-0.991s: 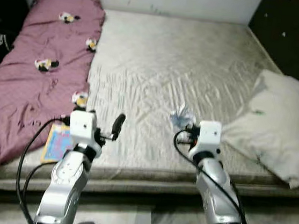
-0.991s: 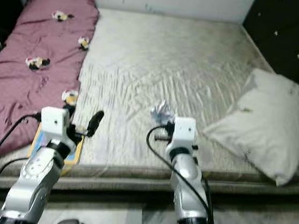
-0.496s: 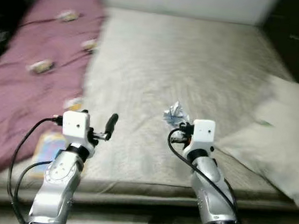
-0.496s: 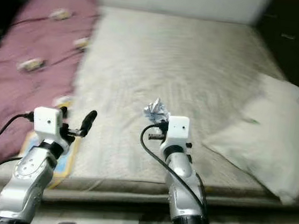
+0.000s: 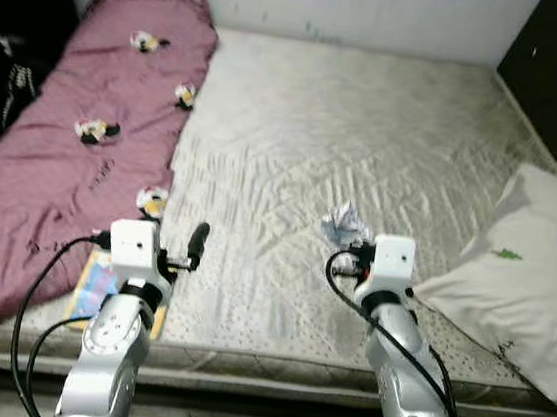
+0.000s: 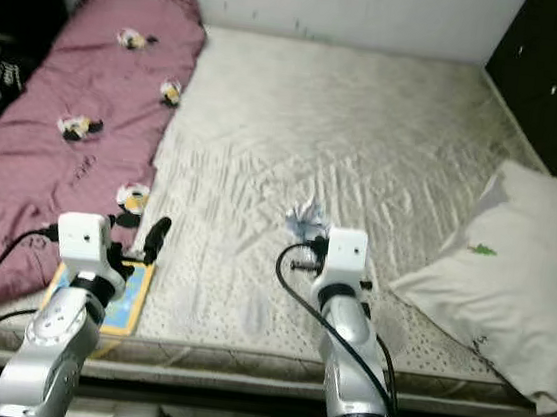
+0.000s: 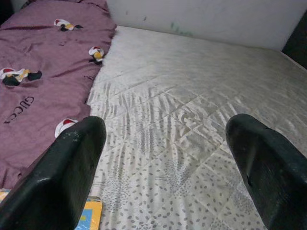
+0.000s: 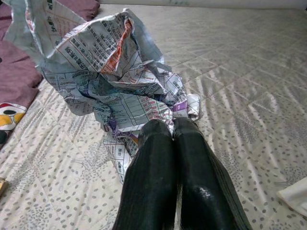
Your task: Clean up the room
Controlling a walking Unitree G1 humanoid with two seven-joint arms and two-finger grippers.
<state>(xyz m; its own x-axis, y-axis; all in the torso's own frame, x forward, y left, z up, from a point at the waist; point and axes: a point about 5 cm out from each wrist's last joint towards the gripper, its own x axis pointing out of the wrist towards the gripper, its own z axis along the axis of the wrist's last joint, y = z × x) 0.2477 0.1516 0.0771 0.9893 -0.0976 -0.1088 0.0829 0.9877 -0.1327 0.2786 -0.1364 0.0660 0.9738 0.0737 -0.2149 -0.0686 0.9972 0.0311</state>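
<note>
Above the mattress [image 5: 368, 128], mid-bed, hangs the crumpled newspaper wad [image 5: 341, 221], held by my right end effector [image 8: 174, 136]. Fingers there are pressed together, the paper pinched between their tips. To carry it away I'd keep them shut so loose flaps don't slip out. Right arm reaches forward over the bed edge. Left end effector [image 7: 165, 158] hovers spread wide near the maroon quilt [image 5: 75, 135], idle.

Even, soft indoor light on the bed [image 5: 348, 126]; frames sharp, corners dark at left and right, faint sheen on sheet folds.
</note>
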